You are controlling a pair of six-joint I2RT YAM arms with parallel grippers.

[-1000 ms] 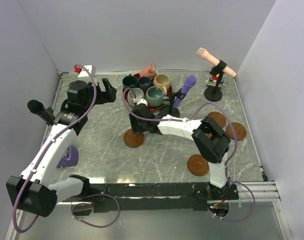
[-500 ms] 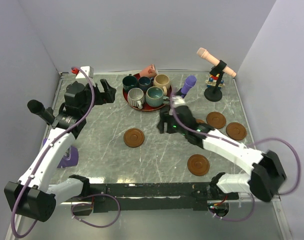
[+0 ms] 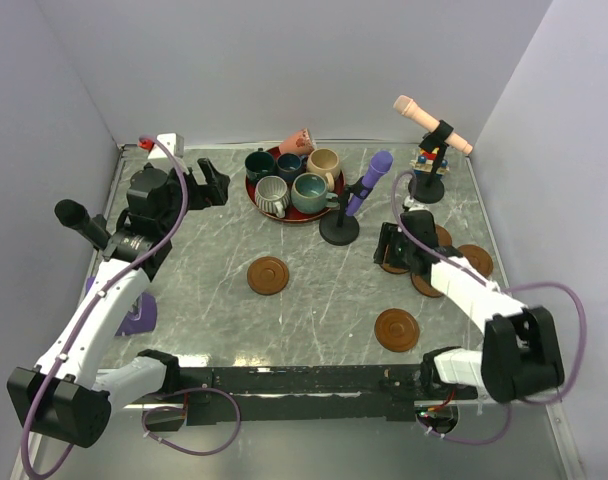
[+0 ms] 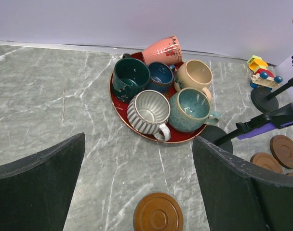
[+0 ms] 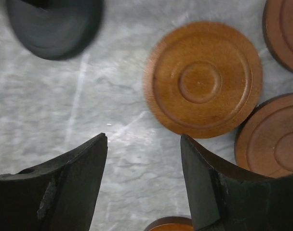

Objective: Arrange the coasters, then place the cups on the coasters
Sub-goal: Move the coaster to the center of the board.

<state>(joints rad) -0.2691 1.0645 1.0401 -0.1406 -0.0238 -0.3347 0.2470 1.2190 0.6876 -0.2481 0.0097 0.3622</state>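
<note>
Far left, the left gripper (image 3: 212, 183) hung just beside the red plate (image 4: 118, 107), fingers spread wide and nothing in them. All six cups sat crammed on that plate, none on a coaster yet. The grey ribbed cup (image 4: 147, 111) and the teal cup (image 4: 189, 109) pressed shoulder to shoulder at the front, so fingers going in for one could easily have shoved the other. Worse, the pink cup (image 4: 162, 49) lay tipped at the back rim. A nudge through the pack might have rolled it off onto the table.

Centre stage, the lone coaster (image 3: 268, 275) lay by itself on the marble, with the near coaster (image 3: 397, 329) closer to the arms. Next came the purple microphone (image 3: 376, 172) on its black base (image 5: 55, 26). That base was near the right gripper (image 5: 144, 139), so a careless swing could have toppled the stand towards the cups.

On the right, that gripper hovered low, fingers apart with only bare table between them, just beside the middle coaster (image 5: 203, 79) of a tight cluster. The neighbour coaster (image 5: 272, 137) sat so close I couldn't tell whether the two touched. Flat discs give little edge to pinch, so the fingers might have skated off or dragged the neighbour along.
</note>
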